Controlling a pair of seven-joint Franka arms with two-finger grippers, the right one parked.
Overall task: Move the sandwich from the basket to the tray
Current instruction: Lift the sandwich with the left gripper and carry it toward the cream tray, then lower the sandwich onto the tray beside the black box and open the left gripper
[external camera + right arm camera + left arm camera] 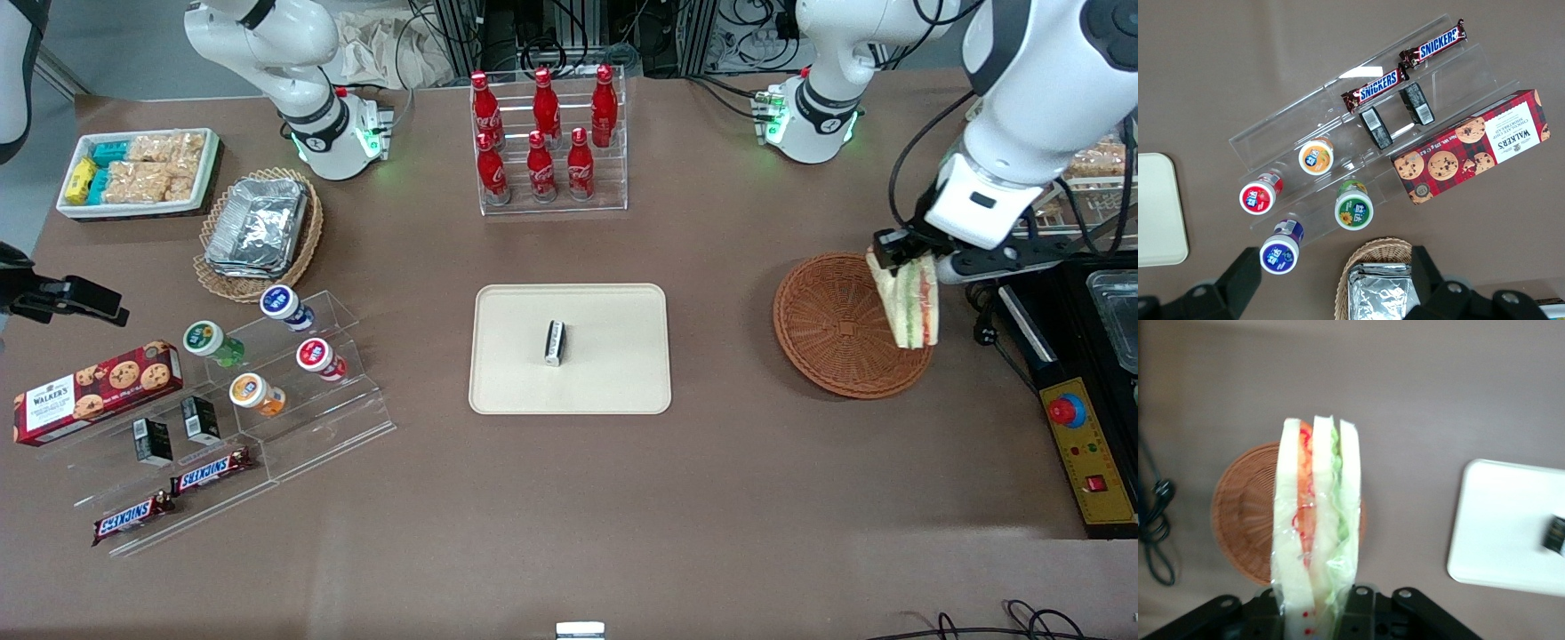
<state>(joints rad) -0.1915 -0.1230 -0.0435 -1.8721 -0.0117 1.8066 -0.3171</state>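
Hanging in the air above the basket (pixel 840 324) is the sandwich (pixel 909 302). The hand (pixel 900 251) of the left arm is clamped on the top end of it. In the left wrist view you can see the fingers (pixel 1361 603) pressed on both sides of the sandwich (pixel 1317 527), so they are only as far apart as the bread is thick. The sandwich has three white bread slices with red, orange and green filling between them, and a clear wrap around it.

The round brown basket (pixel 1245 520) sits on the worktop (pixel 729 498) right below, and the sandwich does not touch it.

The cream tray (pixel 570 348) lies flat on the worktop, well apart from the basket, toward the parked arm's end. A small black and white thing (pixel 554 342) lies in the middle of the tray.

Farther from the front camera than the tray is a clear rack of red bottles (pixel 544 133). Toward the parked arm's end there are a tan basket with foil trays (pixel 258 227), a white bin of snacks (pixel 138 171), a box of cookies (pixel 96 391), little round cups (pixel 258 342) on a clear stand, and two chocolate bars (pixel 173 498).
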